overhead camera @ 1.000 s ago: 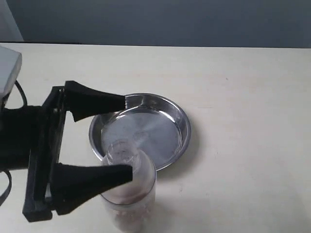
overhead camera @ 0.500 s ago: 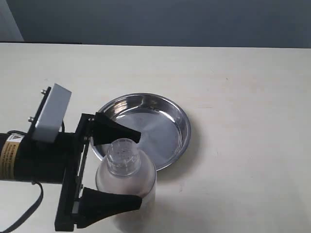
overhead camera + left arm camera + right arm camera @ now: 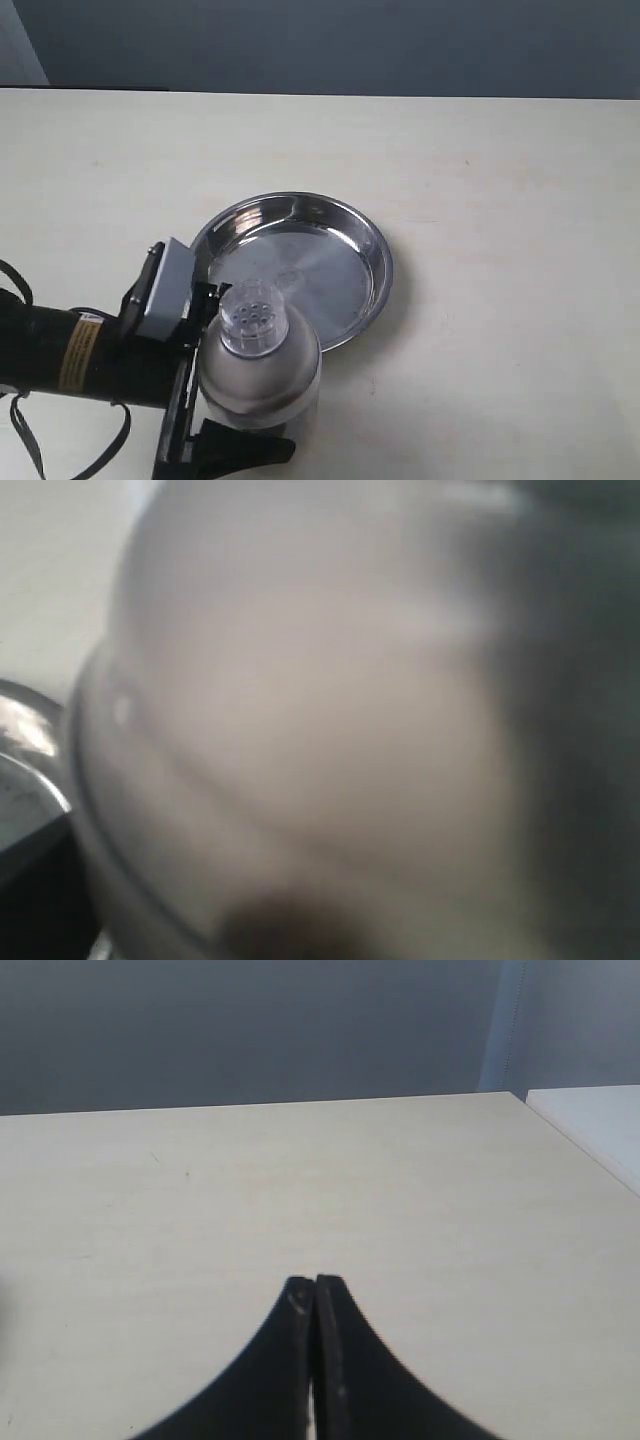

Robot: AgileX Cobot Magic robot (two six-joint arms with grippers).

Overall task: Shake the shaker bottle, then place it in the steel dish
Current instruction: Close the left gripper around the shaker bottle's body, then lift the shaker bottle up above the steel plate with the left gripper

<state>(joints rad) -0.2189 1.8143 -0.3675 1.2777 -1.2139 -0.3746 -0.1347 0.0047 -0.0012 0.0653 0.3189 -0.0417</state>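
The shaker bottle (image 3: pixel 262 372) stands upright on the table just in front of the steel dish (image 3: pixel 345 232), its perforated cap (image 3: pixel 253 315) facing up. My left gripper (image 3: pixel 255 372) is low around the bottle with its jaws wide. One black finger (image 3: pixel 240 452) shows at the bottle's near side; the other is mostly hidden behind the bottle. I cannot see any contact. The blurred bottle (image 3: pixel 300 710) fills the left wrist view, with a sliver of the dish (image 3: pixel 20 730) at one edge. My right gripper (image 3: pixel 316 1285) is shut on nothing over bare table.
The left arm's black body and grey camera block (image 3: pixel 165 290) lie left of the bottle, near the dish rim. A white surface (image 3: pixel 590 1120) borders the table in the right wrist view.
The left gripper has come down, from above the dish and bottle to low around the bottle's body. Bottle and dish have not moved.
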